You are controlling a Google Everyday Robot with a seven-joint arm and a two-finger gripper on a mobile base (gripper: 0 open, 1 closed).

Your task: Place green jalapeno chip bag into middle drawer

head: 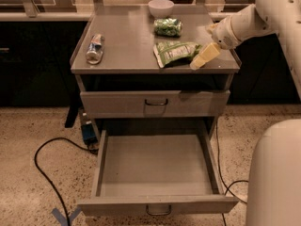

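Counting one green jalapeno chip bag [176,52], one gripper [204,58] just beside it (grip unclear), one open middle drawer [157,166].

- The grey cabinet top [127,46] carries four things, all lying apart from one another.
- A white bowl [161,7] stands at 12 o'clock, near the back edge.
- A small dark-green can [168,27] lies at about 1 o'clock, just in front of the bowl.
- The green jalapeno chip bag [176,52] lies flat at 4 o'clock, near the front edge.
- A drink can [95,49] lies on its side at 9 o'clock, near the left edge.
- The gripper [204,57] hangs over the top at 4 o'clock, just beside the bag's right end.
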